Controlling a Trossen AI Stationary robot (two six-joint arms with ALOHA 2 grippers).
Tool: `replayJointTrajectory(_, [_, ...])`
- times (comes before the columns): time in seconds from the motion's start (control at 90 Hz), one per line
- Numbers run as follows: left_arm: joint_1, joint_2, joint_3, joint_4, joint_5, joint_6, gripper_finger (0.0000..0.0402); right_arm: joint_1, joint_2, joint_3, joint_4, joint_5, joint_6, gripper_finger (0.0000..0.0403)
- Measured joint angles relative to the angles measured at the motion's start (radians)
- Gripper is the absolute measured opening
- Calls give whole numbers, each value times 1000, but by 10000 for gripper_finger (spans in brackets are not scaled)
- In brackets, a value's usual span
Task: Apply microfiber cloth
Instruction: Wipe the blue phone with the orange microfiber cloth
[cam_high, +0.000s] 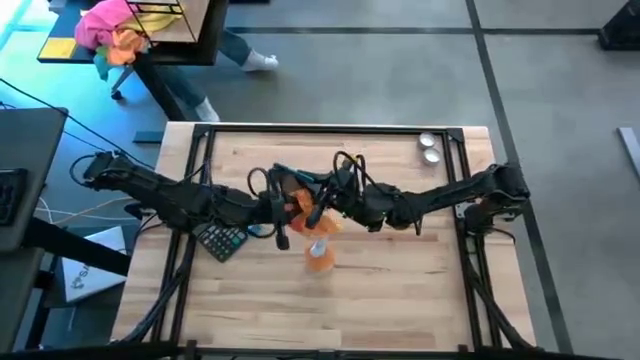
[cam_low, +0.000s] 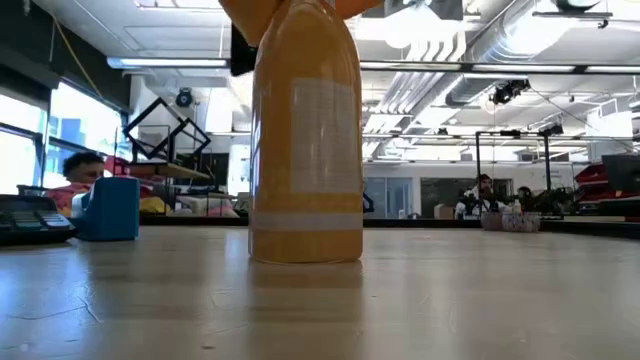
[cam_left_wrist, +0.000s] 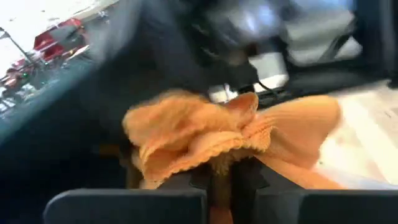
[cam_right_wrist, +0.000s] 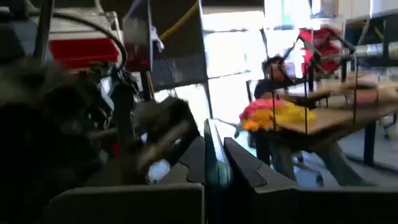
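Observation:
The bright-orange microfiber cloth (cam_left_wrist: 205, 134) sits bunched at the table's middle (cam_high: 303, 207), and my left gripper (cam_left_wrist: 217, 177) is shut on it. My right gripper (cam_right_wrist: 210, 158) reaches in from the right and meets the left one over the cloth (cam_high: 325, 195). It is shut on a thin dark flat thing (cam_right_wrist: 208, 146) seen edge-on, and I cannot tell what that thing is. In the left wrist view the right arm stands close behind the cloth. My left gripper pinches a gathered, ruffled fold of the cloth (cam_left_wrist: 219, 158) between its two fingers, several layers together. The rest of the cloth fans out beyond the fingertips, slack. Whether it rests on the table is hidden by the arms. My right gripper has the thin flat thing's edge (cam_right_wrist: 209, 171) between its two fingers, and the thing stands on edge along them. The rest of it is hidden behind the fingers.
A clear spray bottle with orange liquid (cam_high: 318, 258) stands upright just nearer than the grippers and fills the low view (cam_low: 305, 130). A calculator (cam_high: 222, 240) lies under the left arm. Two small round silver things (cam_high: 430, 148) sit far right. A blue box (cam_low: 110, 208) stands left.

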Motion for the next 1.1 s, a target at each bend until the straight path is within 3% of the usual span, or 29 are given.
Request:
replayJointTrajectory(0.311, [53,42,-1,-166,-46,-26,5,21,-62,55,-6,-1,-190,0])
replayJointTrajectory(0.433, [44,-6,-2,-212,-127,-31,5,40,-63,57,-94,24,-192,0])
replayJointTrajectory(0.544, [13,-78,-2,-283,-200,-63,5,43,-52,57,-224,41,-110,0])
replayJointTrajectory(0.722, [-33,-162,-2,-248,-185,-107,5,46,-23,56,-300,41,1,0])
replayJointTrajectory(0.878, [-43,-141,-1,-188,-179,-77,5,44,2,56,-299,42,73,0])
replayJointTrajectory(1.1, [-45,-115,-2,-213,-307,-74,5,35,24,56,-333,56,130,0])
